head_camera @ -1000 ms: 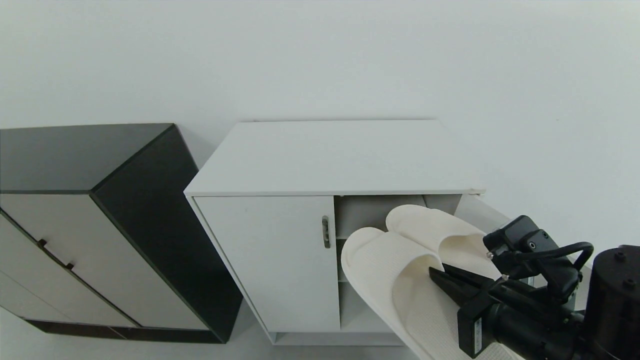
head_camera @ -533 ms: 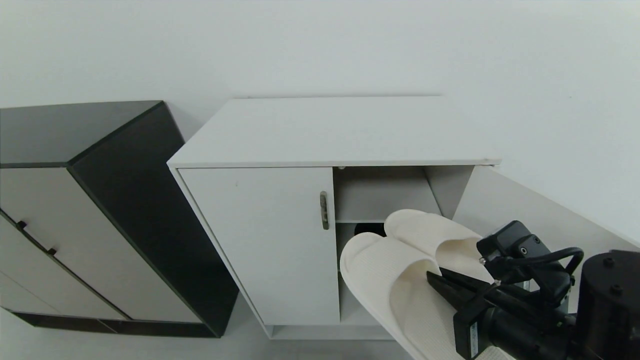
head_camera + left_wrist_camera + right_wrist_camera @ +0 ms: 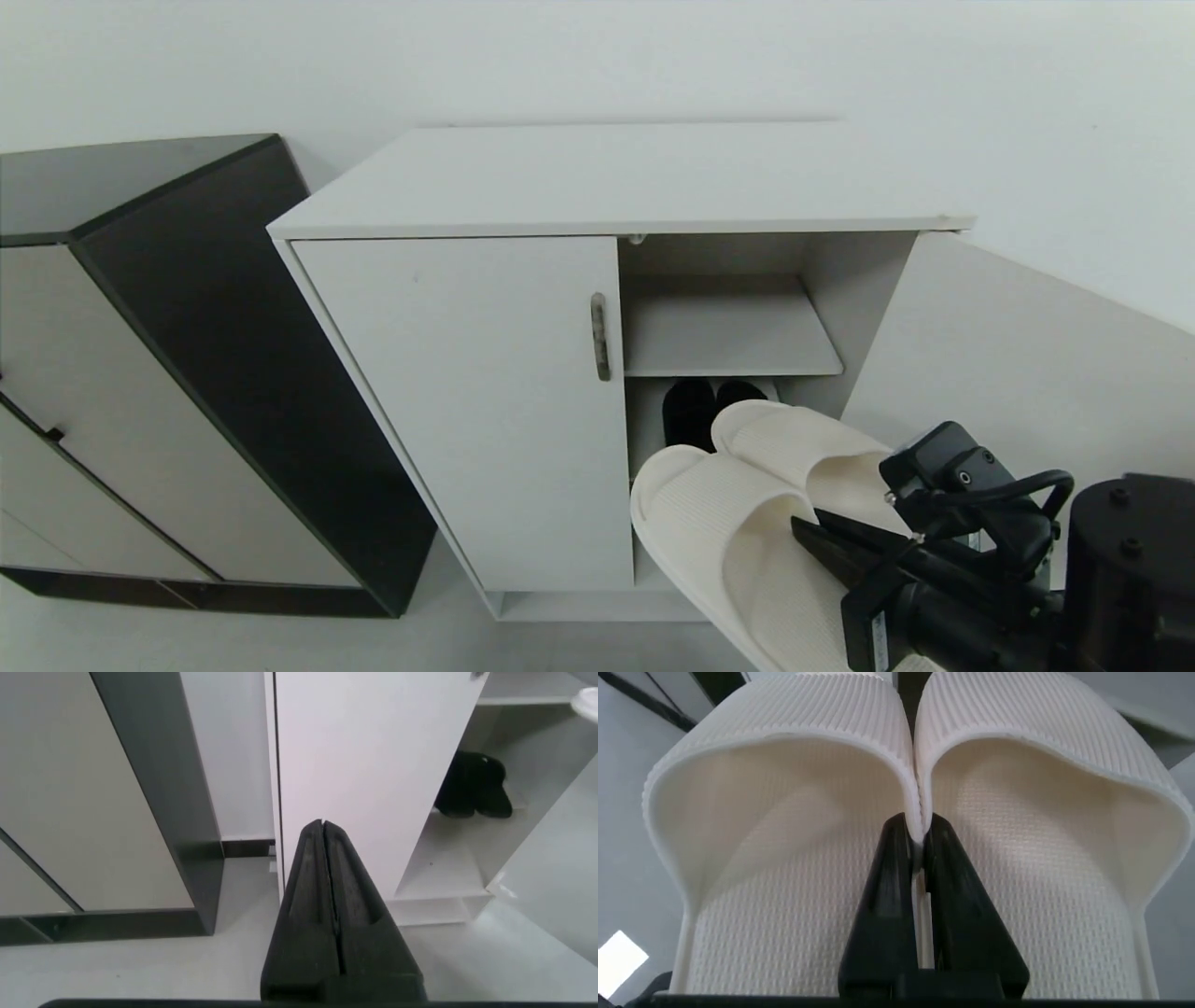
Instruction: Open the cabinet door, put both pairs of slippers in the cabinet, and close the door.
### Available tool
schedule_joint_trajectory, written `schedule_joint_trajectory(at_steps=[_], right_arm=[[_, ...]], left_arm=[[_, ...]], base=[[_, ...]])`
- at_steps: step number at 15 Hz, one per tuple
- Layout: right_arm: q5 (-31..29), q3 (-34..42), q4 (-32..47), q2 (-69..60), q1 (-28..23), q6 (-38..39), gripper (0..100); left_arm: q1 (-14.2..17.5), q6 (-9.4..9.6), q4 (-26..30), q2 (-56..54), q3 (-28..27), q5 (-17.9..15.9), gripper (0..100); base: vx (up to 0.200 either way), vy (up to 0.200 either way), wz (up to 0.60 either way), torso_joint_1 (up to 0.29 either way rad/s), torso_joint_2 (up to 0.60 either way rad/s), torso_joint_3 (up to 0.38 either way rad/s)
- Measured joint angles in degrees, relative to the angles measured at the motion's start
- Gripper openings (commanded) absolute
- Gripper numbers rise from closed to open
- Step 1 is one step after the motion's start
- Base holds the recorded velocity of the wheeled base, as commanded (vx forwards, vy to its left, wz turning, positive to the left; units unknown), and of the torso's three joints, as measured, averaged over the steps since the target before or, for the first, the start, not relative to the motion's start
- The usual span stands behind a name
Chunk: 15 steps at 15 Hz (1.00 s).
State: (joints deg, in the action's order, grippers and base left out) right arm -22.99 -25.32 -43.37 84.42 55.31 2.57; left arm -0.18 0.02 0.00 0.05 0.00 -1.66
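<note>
Head view: cabinet door [image 3: 1008,364] open, black slippers [image 3: 695,411] shelved; right gripper [image 3: 805,530] pinches white slippers [image 3: 738,504] outside. The left gripper [image 3: 322,835] is closed, empty.

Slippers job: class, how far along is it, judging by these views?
Done: the door stands open and black slippers sit inside the cabinet. In hand: the right gripper is shut on the white slippers, in front of the opening. Left: put them in, close the door.
</note>
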Motion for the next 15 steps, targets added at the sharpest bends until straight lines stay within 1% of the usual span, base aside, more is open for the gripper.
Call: schedule_joint_trajectory(at_steps=[5, 10, 13, 15], right_arm=[[0.06, 0.18, -0.11, 1.27, 0.28, 0.33, 0], [0.06, 0.49, -0.12, 1.55, 0.48, 0.38, 0], [0.06, 0.62, -0.11, 1.61, 0.72, 0.35, 0], [0.06, 0.71, -0.11, 1.63, 0.87, 0.33, 0]], left_arm=[[0.0, 0.0, 0.0, 0.0, 0.0, 0.0, 0], [0.0, -0.02, 0.02, 0.0, 0.0, -0.01, 0], [0.0, -0.02, 0.0, 0.0, 0.0, 0.0, 0], [0.0, -0.02, 0.0, 0.0, 0.0, 0.0, 0]], base=[[0.0, 0.0, 0.0, -0.107, 0.46, 0.345], [0.0, 0.0, 0.0, -0.043, 0.44, 0.385], [0.0, 0.0, 0.0, -0.004, 0.15, 0.136], [0.0, 0.0, 0.0, 0.0, 0.0, 0.0]])
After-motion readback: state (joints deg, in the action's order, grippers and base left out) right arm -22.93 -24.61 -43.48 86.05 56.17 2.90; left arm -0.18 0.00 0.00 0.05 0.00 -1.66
